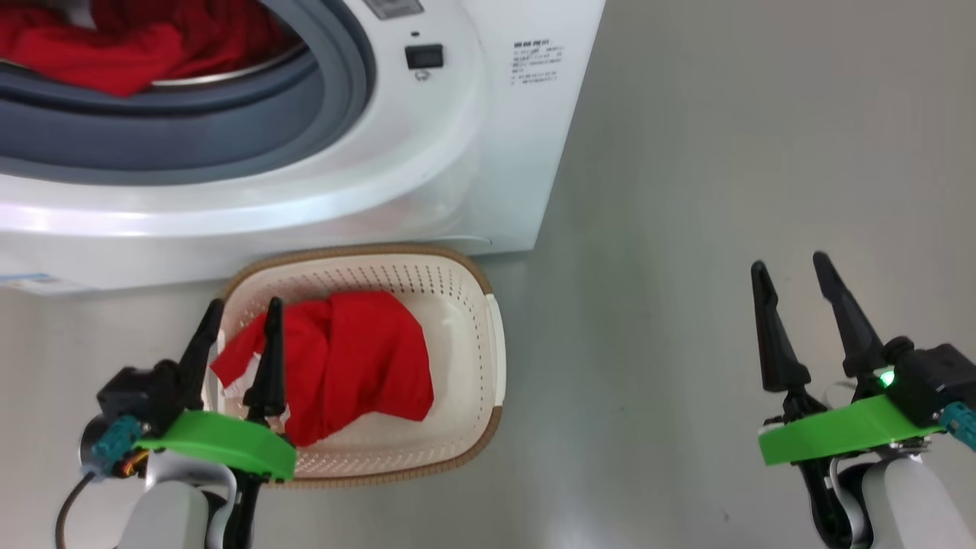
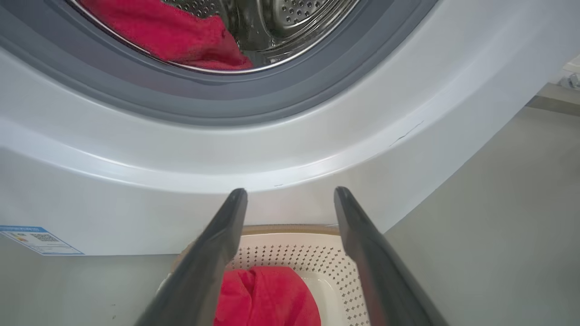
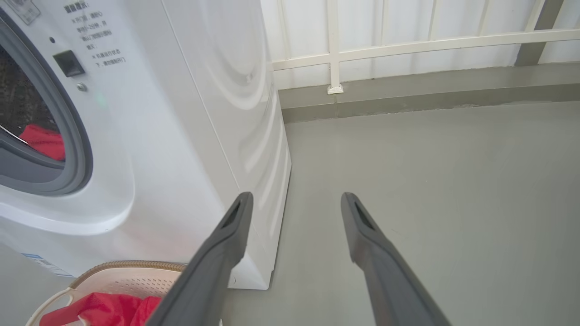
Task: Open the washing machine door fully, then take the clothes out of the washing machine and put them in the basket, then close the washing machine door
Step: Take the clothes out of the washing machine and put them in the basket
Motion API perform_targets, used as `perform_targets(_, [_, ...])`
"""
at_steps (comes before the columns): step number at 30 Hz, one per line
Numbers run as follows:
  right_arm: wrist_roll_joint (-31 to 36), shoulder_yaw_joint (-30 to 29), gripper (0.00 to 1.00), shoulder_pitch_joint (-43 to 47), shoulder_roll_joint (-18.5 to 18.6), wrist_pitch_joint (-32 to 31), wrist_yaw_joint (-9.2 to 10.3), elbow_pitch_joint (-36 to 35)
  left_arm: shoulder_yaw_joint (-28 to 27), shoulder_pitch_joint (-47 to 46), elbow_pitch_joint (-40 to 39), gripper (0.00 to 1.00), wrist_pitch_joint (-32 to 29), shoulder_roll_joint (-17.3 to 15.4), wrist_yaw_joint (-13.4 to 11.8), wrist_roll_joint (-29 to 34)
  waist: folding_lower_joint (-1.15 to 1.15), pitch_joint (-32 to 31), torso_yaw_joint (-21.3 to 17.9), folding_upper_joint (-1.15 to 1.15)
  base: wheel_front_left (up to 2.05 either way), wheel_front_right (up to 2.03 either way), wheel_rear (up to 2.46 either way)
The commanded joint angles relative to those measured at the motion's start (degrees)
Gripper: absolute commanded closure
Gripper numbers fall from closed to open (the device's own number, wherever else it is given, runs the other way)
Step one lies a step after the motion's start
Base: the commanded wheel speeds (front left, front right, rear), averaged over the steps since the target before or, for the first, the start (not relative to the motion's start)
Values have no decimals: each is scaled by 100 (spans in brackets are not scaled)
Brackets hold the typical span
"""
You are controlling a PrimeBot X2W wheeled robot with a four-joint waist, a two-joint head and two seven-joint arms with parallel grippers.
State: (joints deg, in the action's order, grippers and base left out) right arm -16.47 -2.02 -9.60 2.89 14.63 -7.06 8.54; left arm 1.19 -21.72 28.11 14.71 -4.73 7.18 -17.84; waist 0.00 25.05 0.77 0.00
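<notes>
1. Floor [image 1: 686, 229]: plain grey, smooth; carries everything listed below
2. Washing machine [image 1: 427, 175]: large white front-loading box standing on the floor; round opening uncovered and edged by a grey rubber ring [image 1: 229, 130], with a perforated steel drum [image 2: 290, 18] behind it; small dark printed labels [image 1: 537, 62] on the front, right of the opening
3. Railing [image 3: 408, 43]: cream-white bars at the far edge of the floor, beyond the machine's side panel
4. Basket [image 1: 465, 305]: cream-white perforated plastic, rounded rectangular, brown woven-look rim; on the floor just in front of the machine's base
5. Red fabric garment in drum [image 1: 99, 53]: bunched at the lower lip of the opening, inside the machine
6. Red fabric garment in basket [image 1: 358, 358]: crumpled, a little white trim at its left edge; lies across the basket's left and middle
7. Left gripper [image 1: 245, 303]: 2 long dark fingers on a green bracket, spread apart with nothing between them; at the basket's left end; contact with the garment cannot be told
8. Right gripper [image 1: 788, 262]: same build, fingers spread apart and holding nothing; over bare floor, well to the right of the basket
9. Blue-and-white sticker [image 2: 38, 240]: on the machine's lower front, left of the basket
</notes>
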Motion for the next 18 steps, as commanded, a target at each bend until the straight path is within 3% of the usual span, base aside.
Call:
perform_targets(1, [59,124,0,104,-2,37,-43,-99,-202,147,-173,0,29,-157,31,64,0,-228,46,0,0,0,0])
perform_targets(18, [44,70,0,709,17,37,-43,74,-517,1065,-1320,0,29,-152,31,339,0,-1189,150,0,0,0,0])
